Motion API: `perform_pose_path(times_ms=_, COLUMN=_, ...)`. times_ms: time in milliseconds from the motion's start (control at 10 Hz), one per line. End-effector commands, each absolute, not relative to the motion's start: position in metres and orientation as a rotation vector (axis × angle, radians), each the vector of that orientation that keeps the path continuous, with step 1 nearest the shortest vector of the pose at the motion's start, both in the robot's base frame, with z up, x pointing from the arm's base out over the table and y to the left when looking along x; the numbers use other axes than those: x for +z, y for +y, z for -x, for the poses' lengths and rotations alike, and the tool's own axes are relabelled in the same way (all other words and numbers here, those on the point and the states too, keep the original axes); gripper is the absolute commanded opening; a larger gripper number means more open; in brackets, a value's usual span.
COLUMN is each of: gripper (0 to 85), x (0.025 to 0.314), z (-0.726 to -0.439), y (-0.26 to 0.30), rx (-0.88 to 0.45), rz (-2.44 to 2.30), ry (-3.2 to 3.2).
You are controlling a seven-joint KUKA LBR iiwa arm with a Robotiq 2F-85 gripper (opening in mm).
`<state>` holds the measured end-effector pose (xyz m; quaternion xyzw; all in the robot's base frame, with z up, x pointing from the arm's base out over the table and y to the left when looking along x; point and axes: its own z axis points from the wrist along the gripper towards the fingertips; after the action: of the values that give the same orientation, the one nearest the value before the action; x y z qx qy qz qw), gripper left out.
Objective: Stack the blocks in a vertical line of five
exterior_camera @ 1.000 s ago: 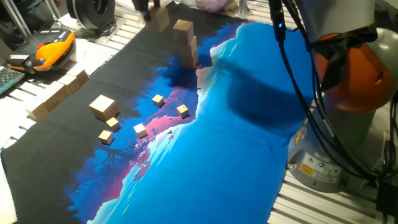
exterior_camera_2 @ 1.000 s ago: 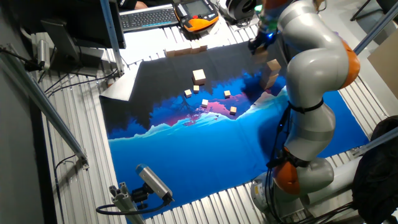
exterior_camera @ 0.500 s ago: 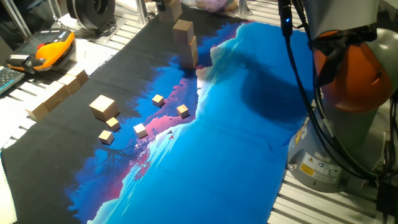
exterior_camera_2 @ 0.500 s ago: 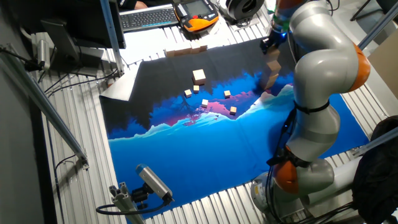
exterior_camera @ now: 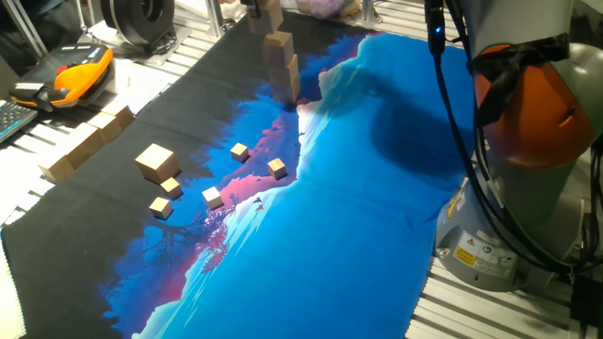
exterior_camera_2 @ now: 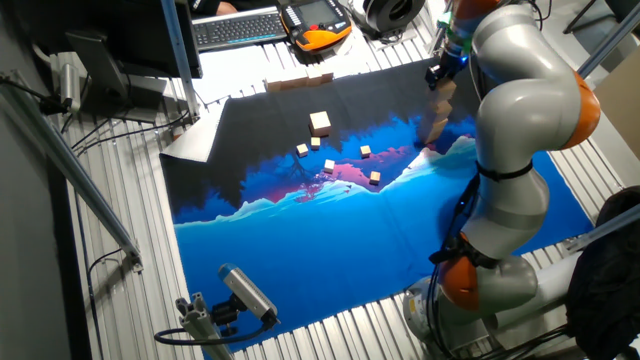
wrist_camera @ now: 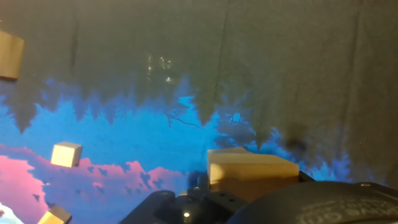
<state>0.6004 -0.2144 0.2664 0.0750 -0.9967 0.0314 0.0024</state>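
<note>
Step in hand: judged from the frames, the placing of a fourth block on the stack; the carried block (exterior_camera: 267, 16) hung just above the stack (exterior_camera: 283, 66), near the top edge of one fixed view.
Stack: three light-tan wooden cubes appeared to stand one on another on the dark far end of the printed cloth (exterior_camera: 377, 217), close to where the black gave way to blue; the exact count was hard to read, as the lower cubes merged in shade.
Gripper: the gripper (exterior_camera_2: 441, 78) was mostly cut off or hidden by the arm (exterior_camera_2: 520, 110) in one fixed view. In the hand view a tan block (wrist_camera: 249, 174) sat right at the fingers' base, so the fingers looked clamped on it, though the finger pads themselves were not visible.
Remaining block: one loose large cube (exterior_camera: 155, 161) lay well apart from the stack, near the left side of the cloth, beside the tiny cubes.
Not for stacking: tiny cubes (exterior_camera: 240, 152) were scattered over the pink and blue print; a row of wooden blocks (exterior_camera: 87, 143) lay at the cloth's left edge.
Alignment: the held block seemed slightly off to the left of the column's top in one fixed view; whether it was truly centred I could not tell.
Next move calls for: a straight, slow descent with the block square over the top cube, release only once it rests flat, then a vertical retreat so the tall column is not nudged.
Risk: a tall narrow column on soft cloth would tip at a small sideways push.
After that: the lone large cube would be fetched as the fifth.
</note>
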Motion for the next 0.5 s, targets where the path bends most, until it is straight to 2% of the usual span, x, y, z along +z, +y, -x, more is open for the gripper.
perform_pose_path(times_ms=0, gripper=0.0, x=0.266, z=-0.6, y=-0.214, rx=0.103, rz=-0.236, ry=-3.124)
perform_pose_path(times_ms=400, gripper=0.0, x=0.245, z=-0.596, y=-0.218, rx=0.128, rz=-0.274, ry=-3.138)
